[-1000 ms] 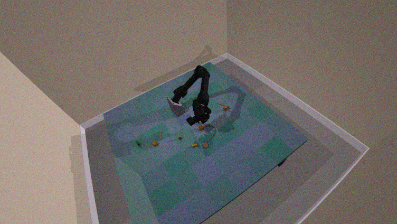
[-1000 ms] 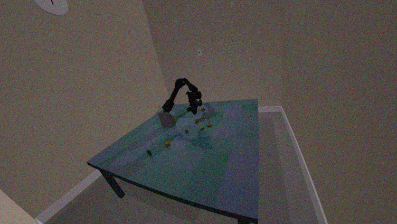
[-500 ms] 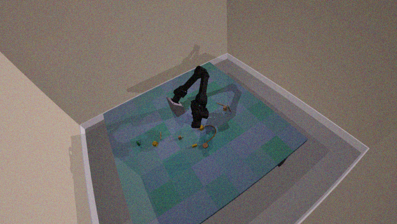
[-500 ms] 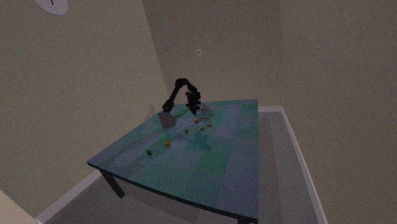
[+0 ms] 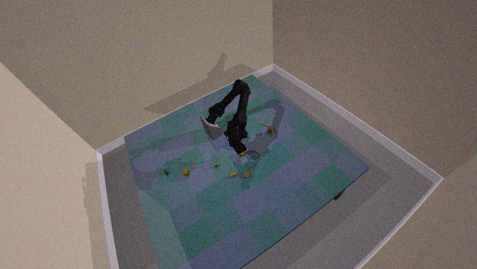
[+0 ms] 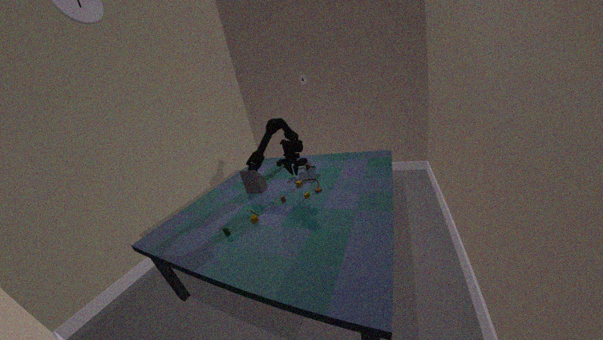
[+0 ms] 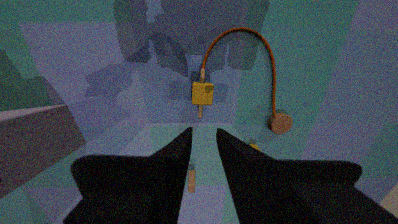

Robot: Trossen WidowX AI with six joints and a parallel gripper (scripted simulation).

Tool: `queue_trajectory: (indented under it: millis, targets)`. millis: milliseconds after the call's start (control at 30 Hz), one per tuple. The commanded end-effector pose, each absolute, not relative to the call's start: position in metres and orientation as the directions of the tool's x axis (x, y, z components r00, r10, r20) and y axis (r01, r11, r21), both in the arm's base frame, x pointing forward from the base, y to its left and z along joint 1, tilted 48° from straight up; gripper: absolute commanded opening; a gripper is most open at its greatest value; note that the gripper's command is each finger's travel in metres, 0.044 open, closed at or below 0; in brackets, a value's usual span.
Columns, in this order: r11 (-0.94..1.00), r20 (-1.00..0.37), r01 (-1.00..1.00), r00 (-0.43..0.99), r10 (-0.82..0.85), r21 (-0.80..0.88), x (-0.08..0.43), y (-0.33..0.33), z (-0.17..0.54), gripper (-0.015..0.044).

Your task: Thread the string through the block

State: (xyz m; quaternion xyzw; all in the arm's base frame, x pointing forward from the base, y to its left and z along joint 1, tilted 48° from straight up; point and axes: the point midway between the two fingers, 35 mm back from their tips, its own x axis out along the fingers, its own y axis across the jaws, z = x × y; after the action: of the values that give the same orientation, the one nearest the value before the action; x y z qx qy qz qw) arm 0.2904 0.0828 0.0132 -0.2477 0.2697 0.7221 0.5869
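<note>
A yellow block (image 5: 241, 154) (image 6: 298, 184) (image 7: 202, 94) stands on the table. The thin wooden stick (image 7: 200, 111) sits in its hole: a short tip shows on the side nearer my fingers, and its string end shows on the other side. The orange string (image 5: 259, 158) (image 7: 273, 65) curves from that end to the round wooden button (image 5: 247, 174) (image 6: 318, 190) (image 7: 280, 123), and the visible string is all outside the block. My gripper (image 6: 294, 172) (image 7: 204, 132) is partly open and empty, above the table close to the block. Its fingertips are unclear in the top view.
A small yellow piece (image 5: 233, 174) (image 6: 306, 194) lies near the button. A small wooden piece (image 5: 215, 165) (image 7: 192, 180), a loose stick (image 5: 193, 163), a yellow cube (image 5: 186, 172) and a green piece (image 5: 165, 171) lie farther left. A brown cylinder (image 5: 270, 129) has sticks beside it.
</note>
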Motion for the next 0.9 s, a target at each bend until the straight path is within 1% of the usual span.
queue_trajectory:
  millis: [0, 867]
  targets:
    - [-0.18, -0.678, -0.98, -0.187, 0.71, 0.083, 0.291, 0.082, 0.012, 0.012]
    - [-0.178, -0.681, -0.981, -0.186, 0.709, 0.082, 0.286, 0.11, -0.016, 0.012]
